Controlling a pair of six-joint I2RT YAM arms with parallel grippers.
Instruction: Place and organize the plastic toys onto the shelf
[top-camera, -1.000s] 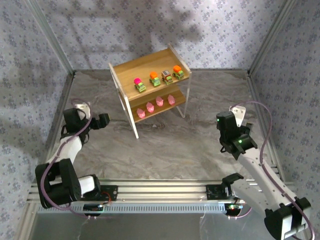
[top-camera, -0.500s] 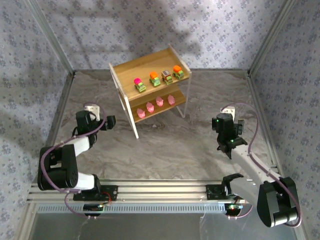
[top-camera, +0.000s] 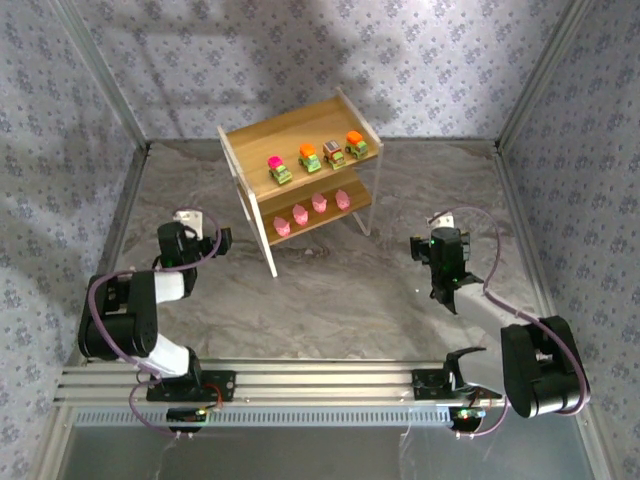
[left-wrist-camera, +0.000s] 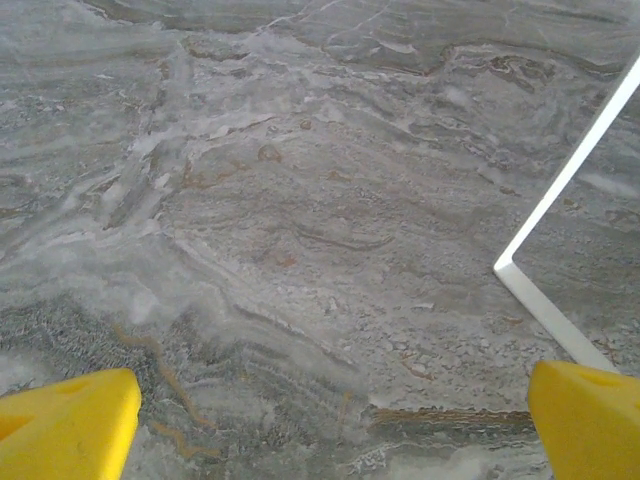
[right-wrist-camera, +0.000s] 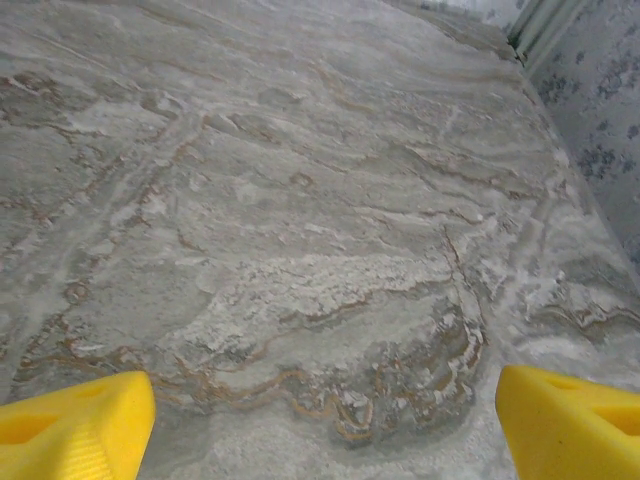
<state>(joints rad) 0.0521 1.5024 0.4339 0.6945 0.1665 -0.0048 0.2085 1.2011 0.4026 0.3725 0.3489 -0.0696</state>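
Marbled grey stone-look desk (top-camera: 330, 290), then the pale wooden shelf (top-camera: 255, 140) on thin white legs. The left end effector (top-camera: 222, 243) and right end effector (top-camera: 416, 247) hang empty, yellow fingers (left-wrist-camera: 70, 420) spread wide. On the shelf, cars (top-camera: 310, 158) line the top tier, pink figures (top-camera: 310, 208) the lower. Tiny hard plastic, probably light and slick, so I'd pinch across the sides.

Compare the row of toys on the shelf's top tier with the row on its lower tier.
The cars on top are green-yellow with orange, pink or brown tops; the pink figures below are one colour. The cars look boxy, the pink figures rounded. Both are rows of four, evenly spaced along the shelf.
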